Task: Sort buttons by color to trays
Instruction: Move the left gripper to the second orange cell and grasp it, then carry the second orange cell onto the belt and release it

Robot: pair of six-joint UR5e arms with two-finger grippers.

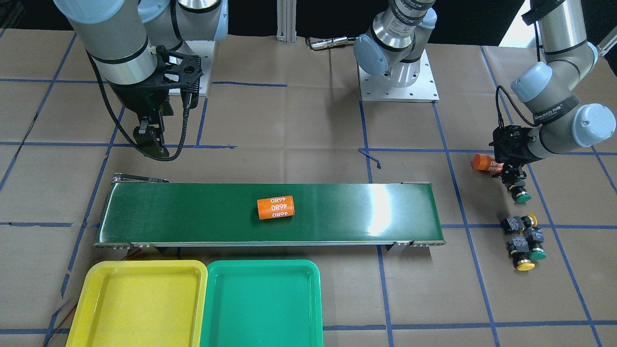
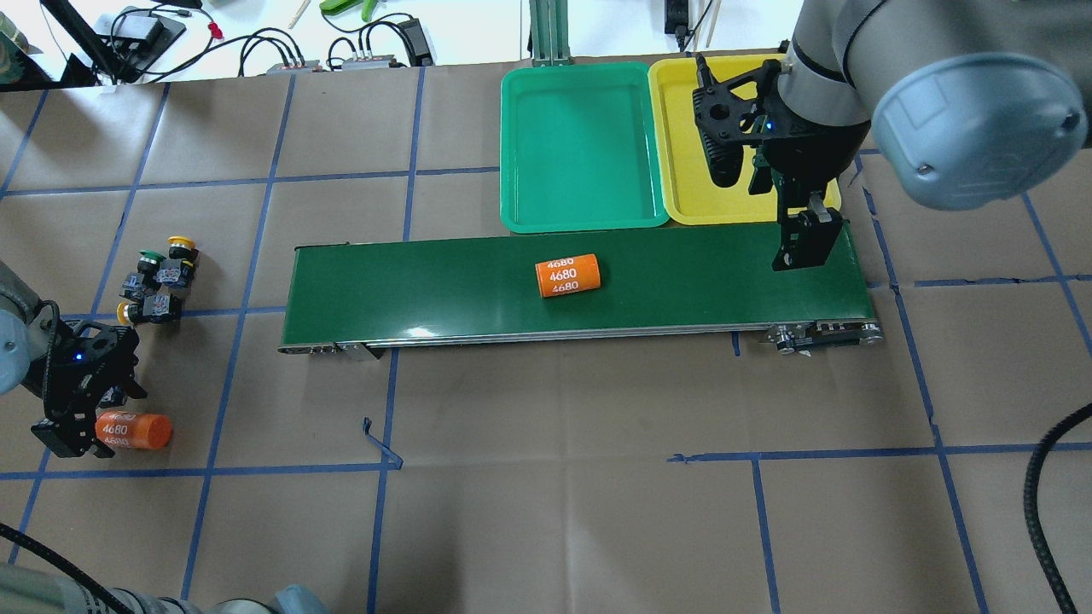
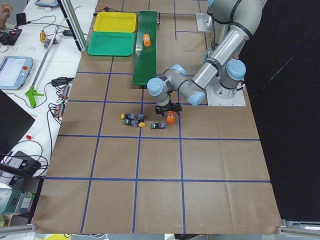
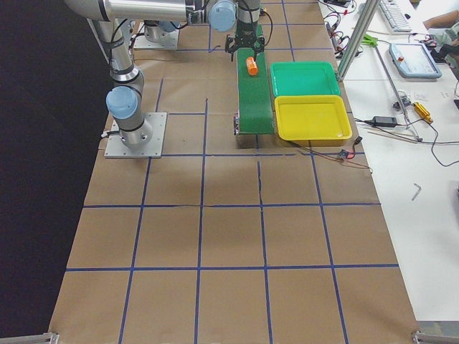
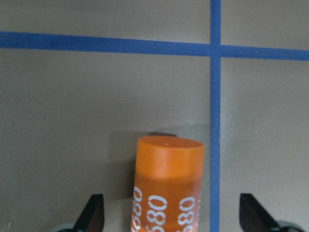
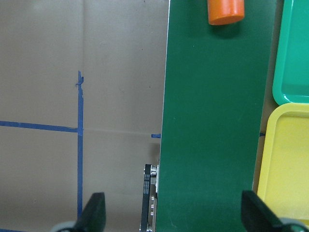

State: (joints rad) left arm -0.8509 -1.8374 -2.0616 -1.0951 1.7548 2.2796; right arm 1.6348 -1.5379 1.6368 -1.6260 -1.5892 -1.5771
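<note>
Four buttons [image 1: 532, 236] lay past one end of the conveyor belt [image 1: 193, 217], close beside the left gripper [image 5: 171, 220], which stood open astride an orange cylinder [image 5: 169, 174], while the open right gripper [image 6: 173, 220] hung over the belt's other end.

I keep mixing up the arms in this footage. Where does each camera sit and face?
Front-facing: across the table, looking steeply down; left gripper at right.
Overhead: behind the shoulders, looking down; right gripper at right.
Exterior left: table's end; left arm near.
Exterior right: opposite end; right arm near.
Left wrist: down on orange cylinder; fingertips show.
Right wrist: down on conveyor belt; fingertips show.
First two share: yellow tray, green tray.
</note>
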